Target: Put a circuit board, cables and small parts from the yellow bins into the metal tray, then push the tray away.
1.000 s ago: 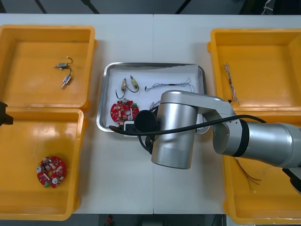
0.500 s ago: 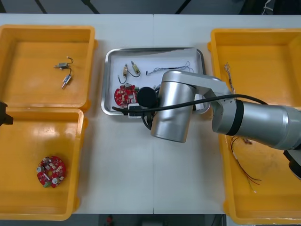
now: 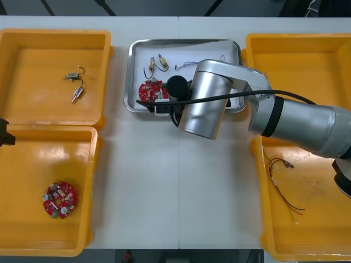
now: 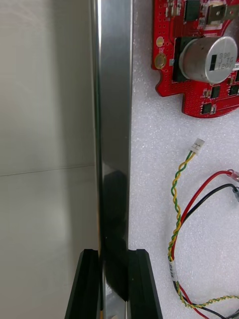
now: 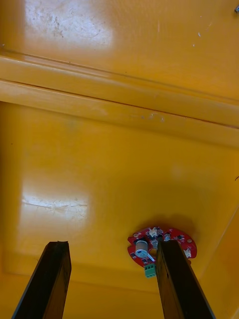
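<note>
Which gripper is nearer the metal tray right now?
Right. The right gripper clamps the near rim of the metal tray; the left gripper hangs open over a left yellow bin, apart from it.

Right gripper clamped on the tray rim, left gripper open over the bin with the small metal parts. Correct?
One thing is off. The left wrist view shows the left gripper open over the bin that holds a circuit board instead. The right gripper is clamped on the rim of the tray.
</note>
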You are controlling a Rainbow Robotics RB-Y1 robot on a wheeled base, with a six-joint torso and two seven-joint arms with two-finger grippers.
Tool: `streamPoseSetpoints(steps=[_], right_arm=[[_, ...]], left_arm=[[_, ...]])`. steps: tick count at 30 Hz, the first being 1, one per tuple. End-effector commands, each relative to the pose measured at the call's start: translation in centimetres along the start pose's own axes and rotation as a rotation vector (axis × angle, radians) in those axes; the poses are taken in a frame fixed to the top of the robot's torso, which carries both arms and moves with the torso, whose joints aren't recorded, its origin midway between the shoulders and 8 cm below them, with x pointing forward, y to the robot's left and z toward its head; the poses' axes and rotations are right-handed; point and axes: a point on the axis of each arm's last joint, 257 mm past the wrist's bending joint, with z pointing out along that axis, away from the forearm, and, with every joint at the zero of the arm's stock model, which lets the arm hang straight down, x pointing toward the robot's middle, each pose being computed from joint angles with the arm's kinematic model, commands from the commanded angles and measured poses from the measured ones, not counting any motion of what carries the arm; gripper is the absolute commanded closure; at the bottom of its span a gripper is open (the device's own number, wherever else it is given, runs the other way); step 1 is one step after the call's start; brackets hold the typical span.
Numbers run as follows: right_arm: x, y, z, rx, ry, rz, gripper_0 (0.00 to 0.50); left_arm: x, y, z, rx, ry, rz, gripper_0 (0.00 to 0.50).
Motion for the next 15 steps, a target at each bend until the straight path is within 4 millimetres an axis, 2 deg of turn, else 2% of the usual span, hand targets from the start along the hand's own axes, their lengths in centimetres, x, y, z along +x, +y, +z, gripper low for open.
streamPoseSetpoints(steps=[1,15], right_arm=[[-2.5,-5.0,-2.1,0.066,-0.062,-0.034,0.500],[-3.9,-10.5,-1.4,0.142,-0.153,-0.023,0.500]], left_arm=[[-0.6,1.1,-0.9,-0.044,-0.019,0.122,0.000],[-0.6,1.1,-0.9,-0.044,-0.019,0.122,0.000]])
